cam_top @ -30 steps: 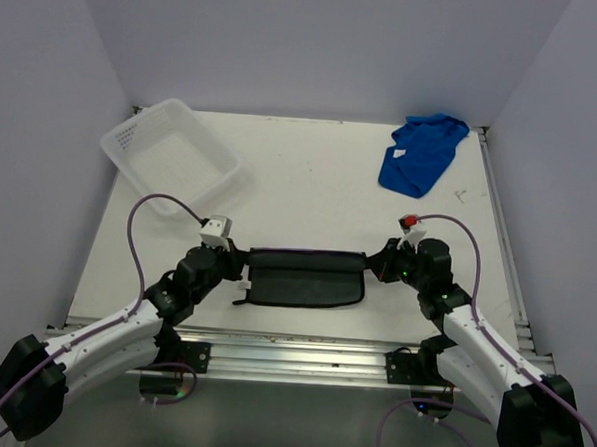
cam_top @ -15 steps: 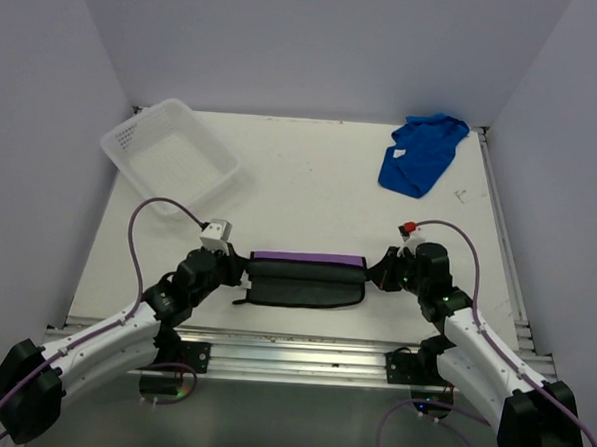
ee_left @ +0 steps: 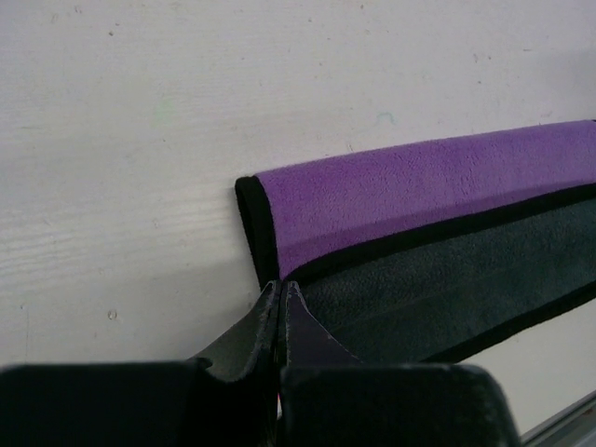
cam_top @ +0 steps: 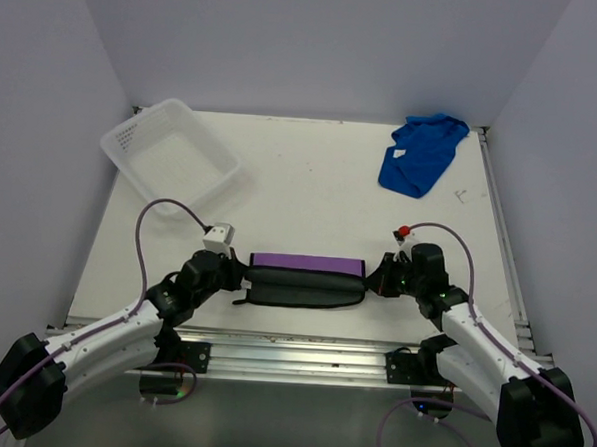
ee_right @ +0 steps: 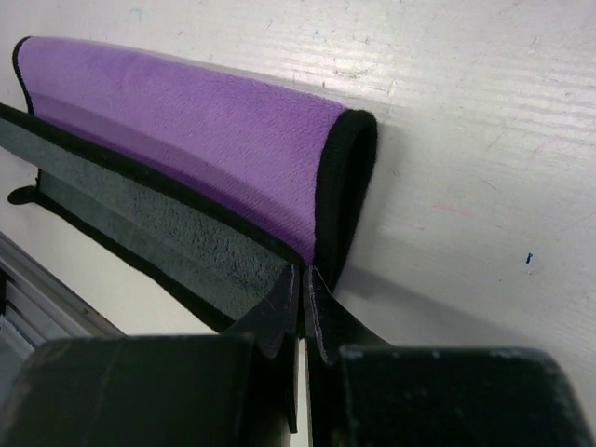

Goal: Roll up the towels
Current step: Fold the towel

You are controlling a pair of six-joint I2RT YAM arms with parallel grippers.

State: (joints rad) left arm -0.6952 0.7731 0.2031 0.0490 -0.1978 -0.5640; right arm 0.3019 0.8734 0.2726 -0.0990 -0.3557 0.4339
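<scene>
1. lying near the 6 o'clock edge of the table: purple towel, folded into a long low band that runs from 9 to 3 o'clock. the purple face shows along the 12 o'clock side. a grey face edged with a black hem covers the 6 o'clock side.
2. left gripper at the band's 9 o'clock end. jaws are pressed together, and the tips pinch the black hem where grey meets purple (left wrist view).
3. right gripper at the band's 3 o'clock end. jaws are closed to a hairline, nipping the hem just below the rounded purple fold (right wrist view).
4. blue towel is crumpled at the table's 1 o'clock corner, well apart from both arms and from the purple towel.
5. white plastic basket sits at 10 o'clock, turned corner-on to the table edges, with slotted walls.
</scene>
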